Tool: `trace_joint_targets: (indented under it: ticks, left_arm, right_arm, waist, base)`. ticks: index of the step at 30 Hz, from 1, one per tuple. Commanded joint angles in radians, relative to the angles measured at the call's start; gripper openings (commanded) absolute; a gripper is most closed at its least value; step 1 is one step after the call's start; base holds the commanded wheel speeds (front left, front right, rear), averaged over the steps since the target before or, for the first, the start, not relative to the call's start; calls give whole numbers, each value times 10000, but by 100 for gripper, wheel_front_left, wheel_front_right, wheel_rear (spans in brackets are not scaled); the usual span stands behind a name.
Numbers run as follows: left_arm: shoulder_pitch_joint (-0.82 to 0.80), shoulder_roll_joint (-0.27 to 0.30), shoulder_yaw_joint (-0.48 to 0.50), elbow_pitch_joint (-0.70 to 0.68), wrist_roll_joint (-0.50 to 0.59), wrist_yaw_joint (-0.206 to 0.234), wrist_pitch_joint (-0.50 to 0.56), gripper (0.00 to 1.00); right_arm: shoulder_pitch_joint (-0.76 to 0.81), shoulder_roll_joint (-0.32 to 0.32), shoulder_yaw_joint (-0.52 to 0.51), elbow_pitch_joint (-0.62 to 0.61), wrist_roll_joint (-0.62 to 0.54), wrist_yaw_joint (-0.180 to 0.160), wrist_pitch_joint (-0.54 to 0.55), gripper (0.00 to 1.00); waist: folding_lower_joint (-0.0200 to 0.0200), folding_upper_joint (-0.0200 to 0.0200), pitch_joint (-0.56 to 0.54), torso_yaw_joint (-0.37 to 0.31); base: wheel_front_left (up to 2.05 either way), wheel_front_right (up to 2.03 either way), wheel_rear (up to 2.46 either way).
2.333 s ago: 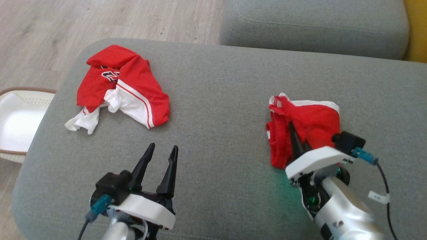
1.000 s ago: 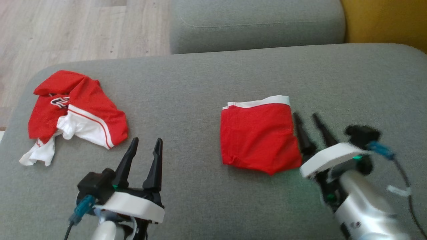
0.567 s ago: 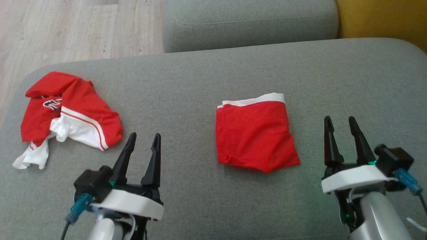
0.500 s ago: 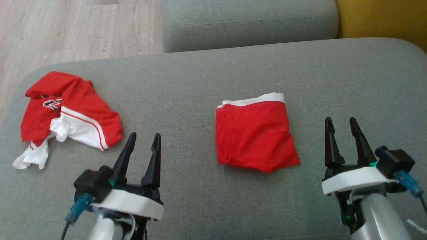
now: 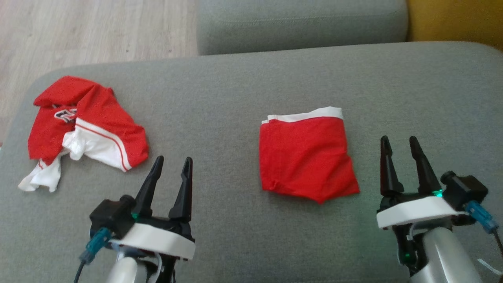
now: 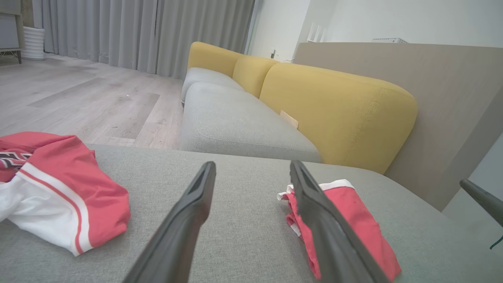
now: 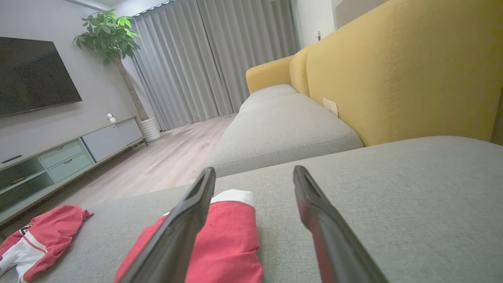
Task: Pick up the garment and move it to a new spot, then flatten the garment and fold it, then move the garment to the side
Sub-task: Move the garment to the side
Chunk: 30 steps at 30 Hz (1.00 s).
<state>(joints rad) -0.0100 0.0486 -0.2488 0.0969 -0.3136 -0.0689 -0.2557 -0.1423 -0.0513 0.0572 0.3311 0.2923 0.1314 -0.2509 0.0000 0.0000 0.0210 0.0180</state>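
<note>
Left tool (image 5: 173, 159): two long dark fingers spread apart, grasping nothing, poised over bare grey fabric at the near left of the seat. Right tool (image 5: 398, 138): fingers likewise parted and empty, poised at the near right, just beside the right edge of the folded garment (image 5: 306, 157) but apart from it. Folded garment: red mesh-like cloth, folded into a compact, roughly square packet; a white band runs along its far edge, where layered edges show at the left corner; the near edge is uneven, dipping to a point, with a small pucker near the lower left corner. It lies flat on the grey seat cushion (image 5: 235, 90), between the two tools and closer to the right one; in the right wrist view it sits behind that tool's left finger. Crumpled garment (image 5: 84, 129): red with white panels, a thin red stripe and a partly hidden dark printed mark; bunched in a heap at the far left of the same cushion, well apart from the folded piece and beyond the left tool. Second grey cushion (image 5: 298, 23): beyond the first. Yellow backrest (image 5: 456, 19): at the far right. Pale wood floor (image 5: 98, 31): far left. Grey curtains (image 7: 220, 59), potted plant (image 7: 106, 35) and wall television (image 7: 31, 78): in the room behind.
</note>
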Motion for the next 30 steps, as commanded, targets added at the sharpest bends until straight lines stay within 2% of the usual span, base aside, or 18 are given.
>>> trace_joint_targets:
  ticks: [1,2,3,10,17,18,23,30]
  left_arm:
    - [-595,16,261,-398,15,7,-61,100]
    - [-629,16,226,-399,14,-13,-61,100]
    - [-668,16,190,-399,12,-30,-61,100]
    - [-1098,16,-90,-360,-48,-141,-61,100]
    - [-1357,16,-218,-261,-95,-197,-61,100]
    - [-1357,16,-218,-261,-95,-197,-61,100]
    - [-1408,16,-206,-254,-143,-207,-61,100]
    - [-1417,16,-196,-169,-133,-214,-61,100]
  right_arm:
    - [-390,9,325,-340,40,-7,-108,100]
    - [-465,9,411,-316,-2,-7,-108,44]
    - [-557,9,511,-289,-30,-7,-108,0]
    - [-1700,10,1159,701,-544,-7,-108,0]
    - [-2854,10,1245,2809,-982,-7,-108,0]
    - [-2854,10,1245,2809,-982,-7,-108,0]
    - [-3449,10,1030,4356,-1202,-7,-102,0]
    - [-4018,10,2017,5991,-183,-7,326,0]
  waist:
    - [0,0,135,114]
    - [0,0,218,181]
    - [0,0,311,255]
    - [0,0,1142,1125]
    - [0,0,1607,1876]
    - [0,0,1607,1876]
    - [0,0,1731,2029]
    - [0,0,1754,1831]
  base:
    - [0,0,0]
    - [0,0,0]
    - [0,0,0]
    - [0,0,0]
    - [0,0,0]
    - [0,0,0]
    - [0,0,0]
    - [0,0,0]
